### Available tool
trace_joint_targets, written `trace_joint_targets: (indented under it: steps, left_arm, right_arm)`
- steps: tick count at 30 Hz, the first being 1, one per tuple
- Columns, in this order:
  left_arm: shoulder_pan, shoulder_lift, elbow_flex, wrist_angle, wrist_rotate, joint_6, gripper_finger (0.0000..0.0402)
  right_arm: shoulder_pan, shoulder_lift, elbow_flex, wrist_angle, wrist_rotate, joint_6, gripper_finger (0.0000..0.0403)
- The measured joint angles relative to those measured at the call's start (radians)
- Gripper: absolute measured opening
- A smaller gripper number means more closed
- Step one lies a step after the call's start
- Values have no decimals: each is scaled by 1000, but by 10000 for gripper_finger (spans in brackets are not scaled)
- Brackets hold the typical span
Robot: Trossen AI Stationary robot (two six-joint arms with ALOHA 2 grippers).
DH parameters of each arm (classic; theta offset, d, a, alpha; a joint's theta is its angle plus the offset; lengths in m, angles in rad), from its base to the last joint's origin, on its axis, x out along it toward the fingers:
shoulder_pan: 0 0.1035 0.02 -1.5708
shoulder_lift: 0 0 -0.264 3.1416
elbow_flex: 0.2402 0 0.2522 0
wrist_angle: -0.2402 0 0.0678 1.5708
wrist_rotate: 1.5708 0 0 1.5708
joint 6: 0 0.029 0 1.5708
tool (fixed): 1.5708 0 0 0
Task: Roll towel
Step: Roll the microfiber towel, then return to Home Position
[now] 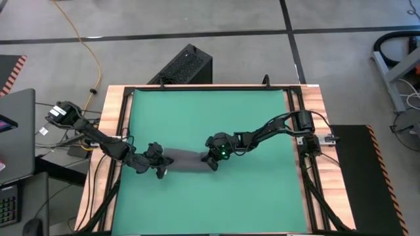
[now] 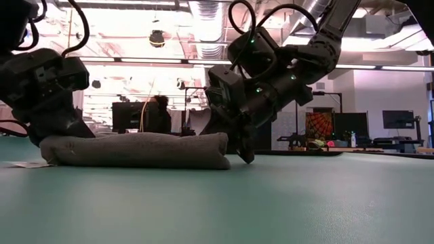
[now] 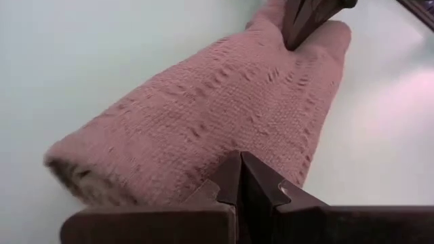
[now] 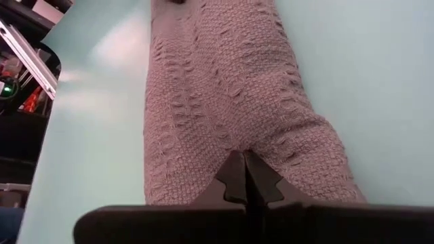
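The dark grey towel lies rolled into a short log on the green mat, left of the mat's middle and lengthwise from left to right. In the low view the roll rests on its long side, and a small white tag lies on the mat beside its left end. My left gripper is shut at the roll's left end. My right gripper is shut at its right end. My left gripper sets its shut fingertips against the roll's upper surface near its left end, slanting down from the table's left. The roll lies flat on the mat. My right gripper presses its shut fingertips on the roll's top near its right end, slanting down from the table's right. The cloth is dented in a little at the tips.
The mat is bare on the near side and the far side of the roll. Wooden table borders and cable runs flank the mat. A black box stands on the floor beyond the far edge, and a laptop lies off the left side.
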Motion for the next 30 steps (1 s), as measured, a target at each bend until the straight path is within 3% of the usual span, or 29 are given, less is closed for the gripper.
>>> trace_joint_targets:
  steps: [8, 19, 23, 30]
  left_arm:
    - [0, 0, 0, 16, 5, 29, 0]
    - [0, -16, 4, 93, 42, 80, 0]
    - [0, -122, 40, 84, 41, 143, 0]
    - [38, -458, 167, -138, 71, 338, 0]
  right_arm:
    - [-2, -75, -3, -18, 18, -50, 44]
    - [-14, -233, -4, -148, 38, -108, 47]
    - [-26, -366, -1, -134, 49, -167, 47]
    - [-75, -653, -1, -273, 58, -290, 48]
